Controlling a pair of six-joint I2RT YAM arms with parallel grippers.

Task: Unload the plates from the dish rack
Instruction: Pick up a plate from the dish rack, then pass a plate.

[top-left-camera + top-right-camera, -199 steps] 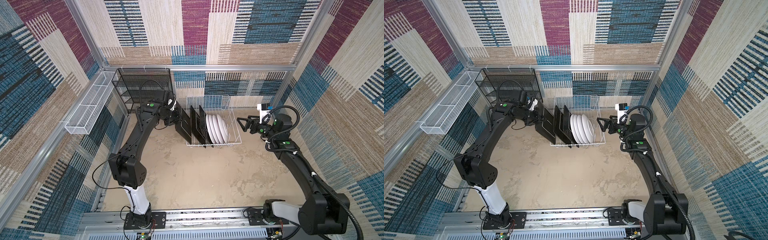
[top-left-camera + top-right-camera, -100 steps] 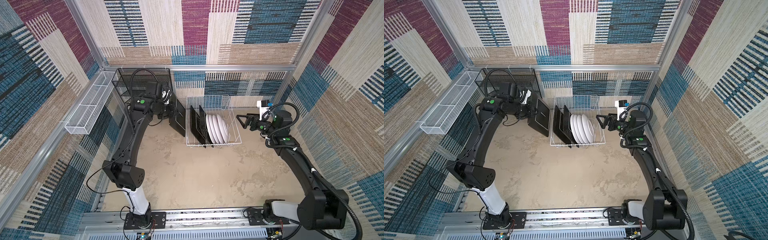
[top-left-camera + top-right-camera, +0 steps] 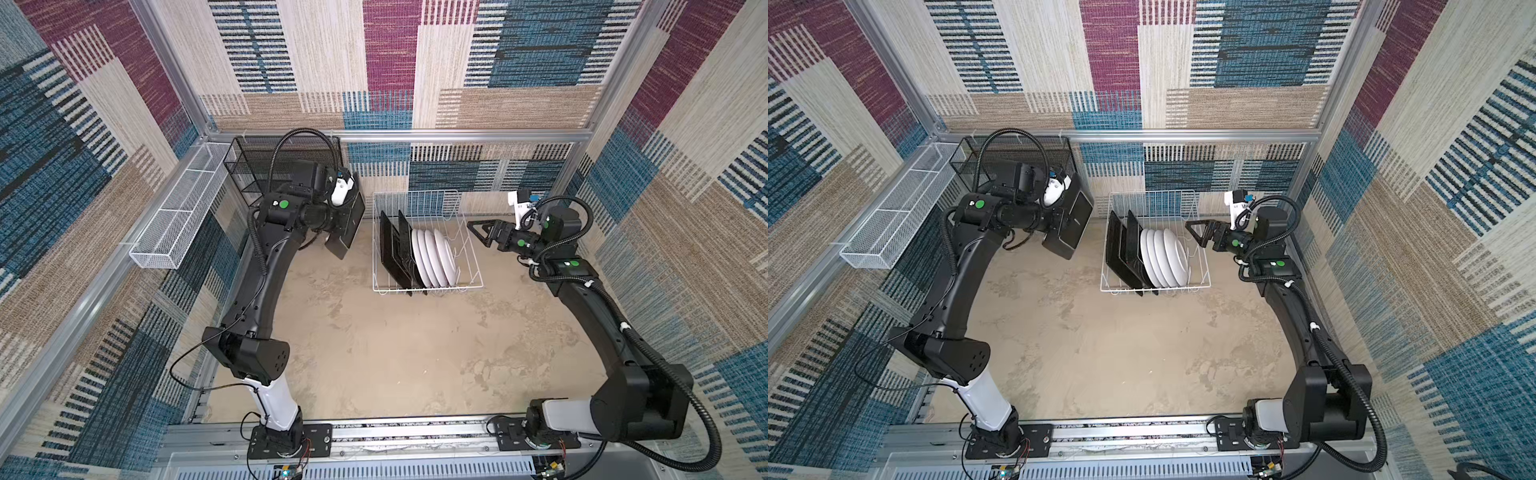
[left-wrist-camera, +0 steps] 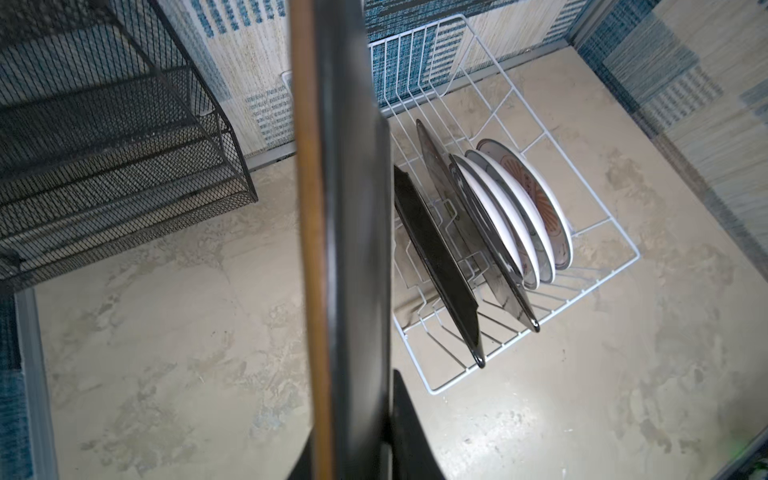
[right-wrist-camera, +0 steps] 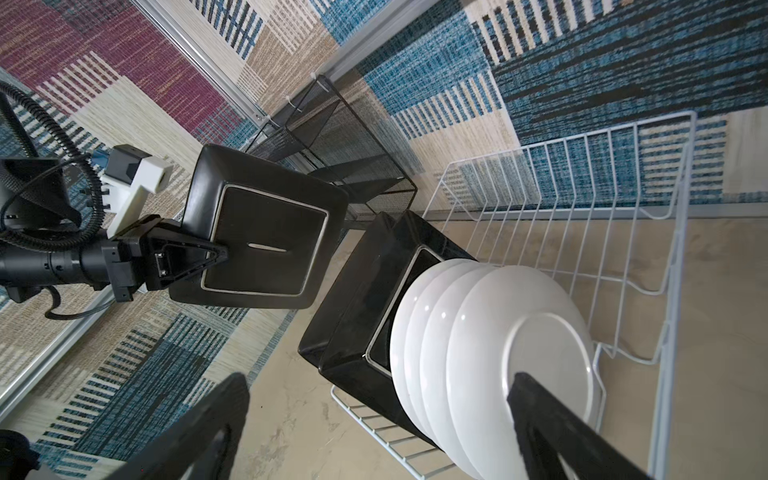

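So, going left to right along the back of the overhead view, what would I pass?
White mesh basket → black mesh shelf → held square plate in the left gripper → dish rack with square plates, then round plates → open right gripper.

Both top views look steeply down from high at 6 o'clock, covering the whole surface point(image 3: 395, 353). The wrist cameras sit close, facing inward from 10 and 2 o'clock, sharing the dish rack point(image 4: 415, 70).
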